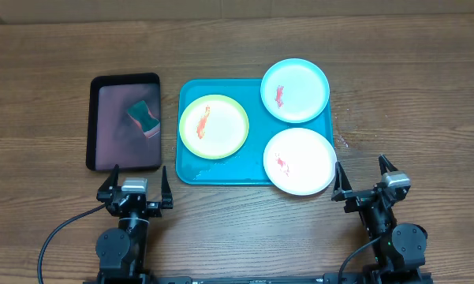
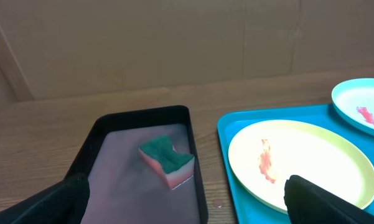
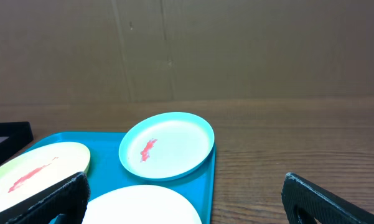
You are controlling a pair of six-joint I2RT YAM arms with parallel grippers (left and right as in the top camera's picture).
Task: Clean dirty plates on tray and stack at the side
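On the wooden worktop [image 1: 47, 63], the large turquoise rectangular plastic tray [image 1: 191, 170] carries all three round plastic plates, each smeared with red-orange sauce. The yellow-green rimmed plate [image 1: 214, 126] is at its left, the light blue plate [image 1: 295, 90] is at its far right corner, and the white plate [image 1: 300, 161] overhangs its near right corner. Just left lies a smaller black tray [image 1: 126, 77] holding a green-and-pink sponge [image 1: 143, 117]. The left jaws and right jaws both stand wide apart, empty, at the worktop's near edge.
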